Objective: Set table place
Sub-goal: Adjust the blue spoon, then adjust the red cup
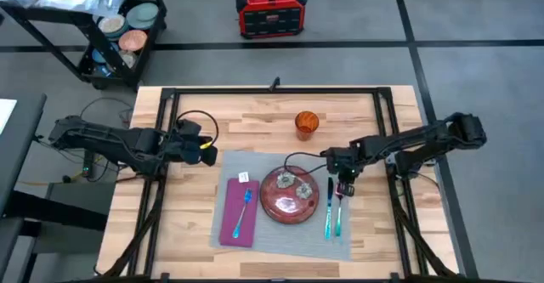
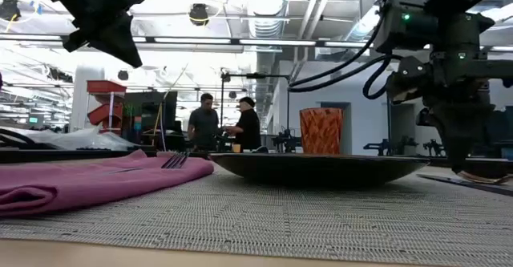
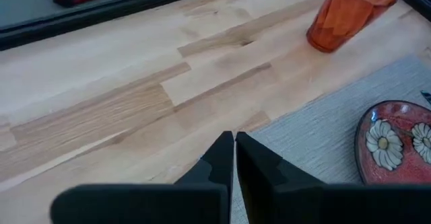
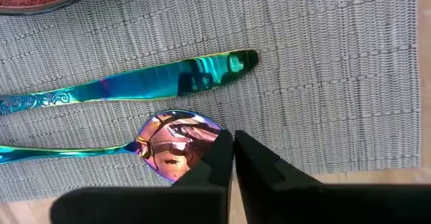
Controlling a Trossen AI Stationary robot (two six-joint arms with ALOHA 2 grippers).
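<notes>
Placemat [image 1: 285,198]: we are seeing it lying on the table [image 1: 255,121], carrying a red plate [image 1: 290,195], purple napkin [image 1: 239,212], knife [image 4: 135,83] and spoon [image 4: 176,142].
Right gripper [image 1: 343,183]: hovering over the spoon's bowl, jaws together.
Left gripper [image 1: 206,156]: waiting near the placemat's corner, jaws together.
Orange cup [image 1: 306,123]: standing beyond the placemat.

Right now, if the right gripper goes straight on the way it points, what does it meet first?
Probably the spoon: the right gripper, shut, hangs just over its bowl, with the placemat beneath. Height above it is unclear.
</notes>
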